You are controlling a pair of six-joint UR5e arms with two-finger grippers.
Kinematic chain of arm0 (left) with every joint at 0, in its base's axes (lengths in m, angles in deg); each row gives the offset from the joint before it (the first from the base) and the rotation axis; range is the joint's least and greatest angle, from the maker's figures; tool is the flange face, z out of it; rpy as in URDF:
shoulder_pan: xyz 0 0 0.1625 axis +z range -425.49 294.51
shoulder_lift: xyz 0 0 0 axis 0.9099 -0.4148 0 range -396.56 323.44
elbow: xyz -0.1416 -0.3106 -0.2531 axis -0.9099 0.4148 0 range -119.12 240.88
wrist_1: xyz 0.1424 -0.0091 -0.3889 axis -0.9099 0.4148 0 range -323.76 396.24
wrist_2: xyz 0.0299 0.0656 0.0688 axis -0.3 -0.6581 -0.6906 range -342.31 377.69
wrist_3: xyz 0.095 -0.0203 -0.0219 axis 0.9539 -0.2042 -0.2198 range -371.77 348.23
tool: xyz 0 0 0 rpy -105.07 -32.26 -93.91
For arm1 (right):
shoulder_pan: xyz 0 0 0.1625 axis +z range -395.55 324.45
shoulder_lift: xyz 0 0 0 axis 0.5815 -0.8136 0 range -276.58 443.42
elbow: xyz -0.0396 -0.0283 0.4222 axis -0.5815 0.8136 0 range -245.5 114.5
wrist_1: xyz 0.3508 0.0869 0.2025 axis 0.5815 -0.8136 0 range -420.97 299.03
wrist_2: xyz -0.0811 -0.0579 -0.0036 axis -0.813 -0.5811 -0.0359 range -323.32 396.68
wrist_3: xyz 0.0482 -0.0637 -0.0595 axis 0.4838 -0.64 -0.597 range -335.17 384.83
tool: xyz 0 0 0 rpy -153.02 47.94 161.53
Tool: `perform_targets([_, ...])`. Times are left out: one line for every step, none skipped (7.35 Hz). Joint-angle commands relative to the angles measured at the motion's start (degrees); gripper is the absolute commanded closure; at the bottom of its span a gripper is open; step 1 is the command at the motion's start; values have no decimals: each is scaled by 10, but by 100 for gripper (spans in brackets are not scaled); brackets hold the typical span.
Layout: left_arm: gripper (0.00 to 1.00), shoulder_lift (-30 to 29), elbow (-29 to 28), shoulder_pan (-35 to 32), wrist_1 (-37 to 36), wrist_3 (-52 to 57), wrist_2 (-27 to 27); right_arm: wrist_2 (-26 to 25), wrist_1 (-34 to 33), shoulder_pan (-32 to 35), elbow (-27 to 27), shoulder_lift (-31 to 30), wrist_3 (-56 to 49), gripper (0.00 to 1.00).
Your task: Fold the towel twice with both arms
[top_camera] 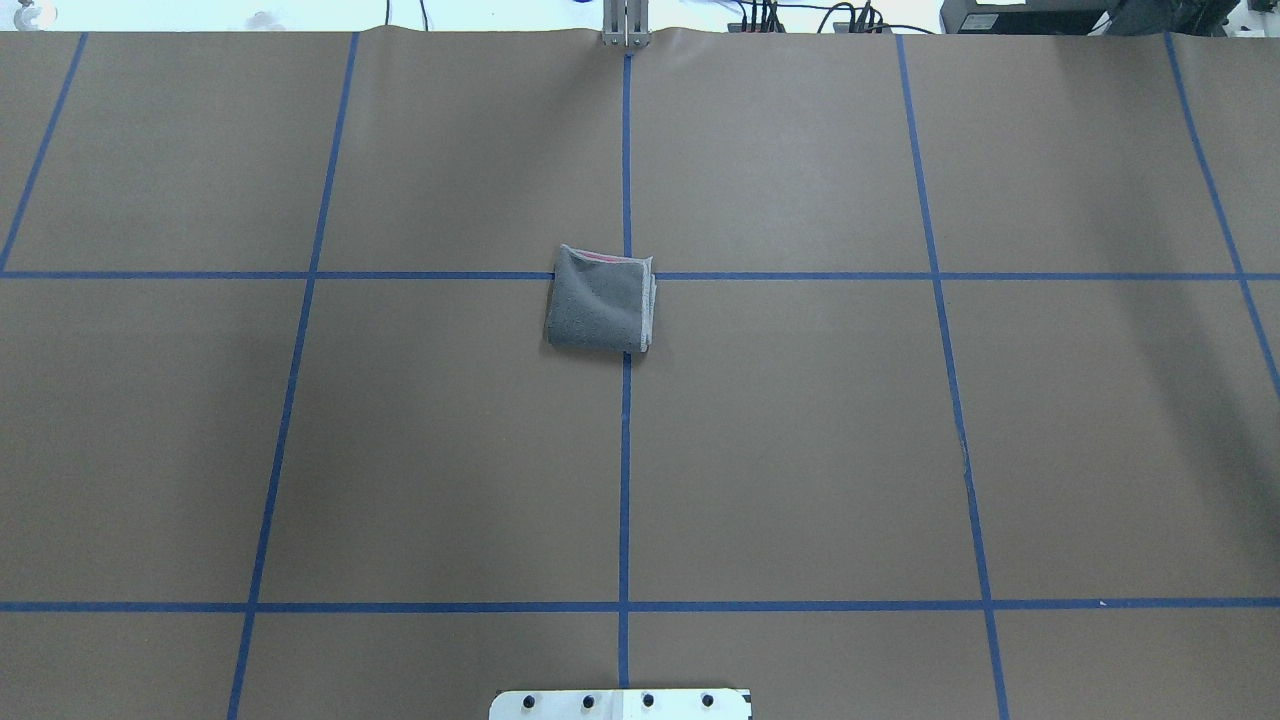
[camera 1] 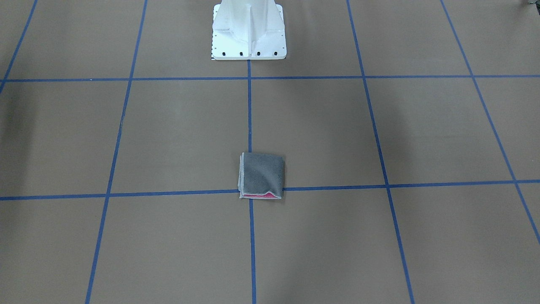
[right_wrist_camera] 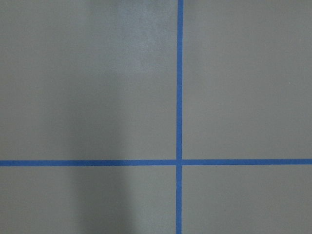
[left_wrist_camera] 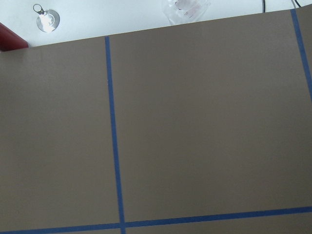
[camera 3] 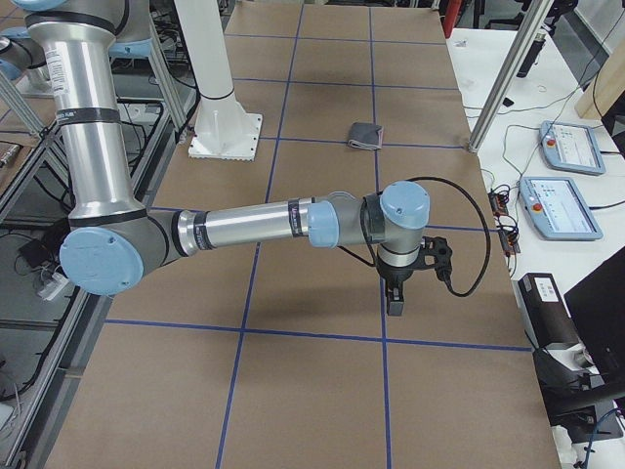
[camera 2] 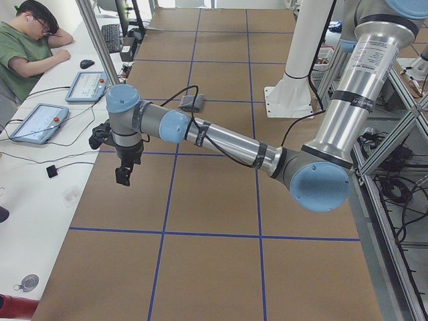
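Towel (top_camera: 598, 310) - lies flat on the table (top_camera: 800, 450), a small compact packet, grey face up. It sits over a crossing of the blue tape lines (top_camera: 625, 450), in front of the white pedestal base (camera 1: 249, 33). A sliver of pink shows along one edge. The light stitched border runs stacked down an adjoining side, so several layers appear to lie on one another.

Left gripper (camera 2: 123, 179) - shows only in the side view, hanging over bare table at the robot's left end. Whether its fingers are apart or together I cannot tell. The towel is well away from them, off toward the table's middle.

Right gripper (camera 3: 395, 305) - likewise only in a side view, pointing down over bare table at the right end. Finger state cannot be told. Towel again well away, toward the centre.

Both wrist views show nothing beneath the fingers but brown surface and tape. Neither gripper touches the cloth.

Judgement: both folds look made, and the task reads as at or near its end. The pink sliver suggests the layers are slightly offset. If squaring were wanted, both grippers would have to travel in to the packet and pinch only the top layers. Otherwise nothing further is called for.
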Motion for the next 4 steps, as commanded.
perform_targets([0,63,-8,-9,43,18,2,7,129,0,64,-39,-2,1])
perform_targets([0,113,-5,-8,72,17,-1,8,148,1,66,-65,-1,1])
perform_targets([0,145,-13,-8,112,16,1,17,142,1,60,-79,3,1])
perform_targets([0,185,12,-11,128,16,4,23,131,1,23,-105,5,1])
